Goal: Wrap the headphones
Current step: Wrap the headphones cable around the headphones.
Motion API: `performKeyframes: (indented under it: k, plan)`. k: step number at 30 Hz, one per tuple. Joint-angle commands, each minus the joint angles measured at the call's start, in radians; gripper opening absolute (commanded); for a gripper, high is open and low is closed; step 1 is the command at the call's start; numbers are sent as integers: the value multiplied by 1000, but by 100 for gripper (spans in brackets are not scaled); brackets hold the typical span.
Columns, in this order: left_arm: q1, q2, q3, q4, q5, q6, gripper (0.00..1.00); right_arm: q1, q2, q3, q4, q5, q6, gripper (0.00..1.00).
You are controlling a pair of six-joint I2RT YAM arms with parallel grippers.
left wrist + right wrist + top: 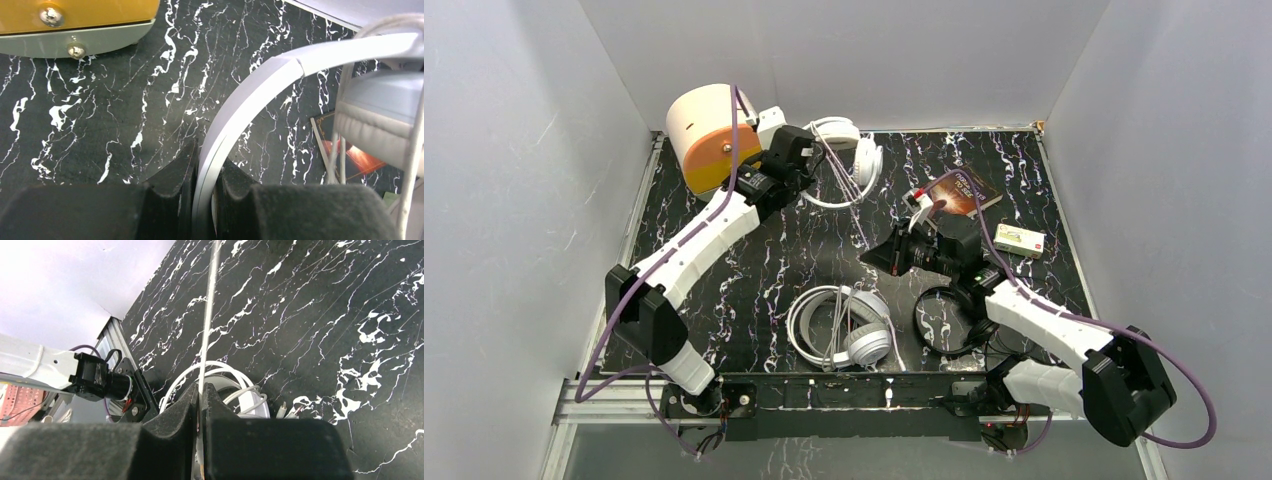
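I have the left tool clamped nearly shut on the headband of the slim white pair. In its wrist view the band rises out from between the fingers and arcs over to a padded ear cup on the right. That pair hangs from the tool. Just behind and left of this tool sits a white and orange drum. My right tool is out over the middle of the tabletop, jaws pinched together on a thin white cord. The cord runs straight and taut away from the fingertips. From above it leads on toward the slim white pair at the left tool. Below the right tool's fingers, on the near side, the big white pair lies flat with its own cord looped around it. The black pair lies under the right arm, on the near side of the tool and beside the big white pair. Beyond the right tool, toward the back, a dark book lies flat. A small pale box sits out to the tool's right, near the tabletop's edge.
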Motion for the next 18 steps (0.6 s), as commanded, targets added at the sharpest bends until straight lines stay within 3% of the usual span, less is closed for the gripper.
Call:
performKeyframes:
  k: [1,5,9,14,18]
  plan:
    - [30,-34,2,94,-61,-48,0,18,-44,-12,-30,14,-19,8]
    - [35,-34,-8,98,-64,-36,0,21,-62,-12,-72,27,-32,0]
    - [36,-19,-5,105,-76,15,0,36,-85,11,-146,20,-59,0]
    - [37,30,5,94,-78,194,0,66,-117,128,-373,23,-194,0]
    - [32,31,-29,117,16,313,0,69,-62,272,-527,-40,-348,0]
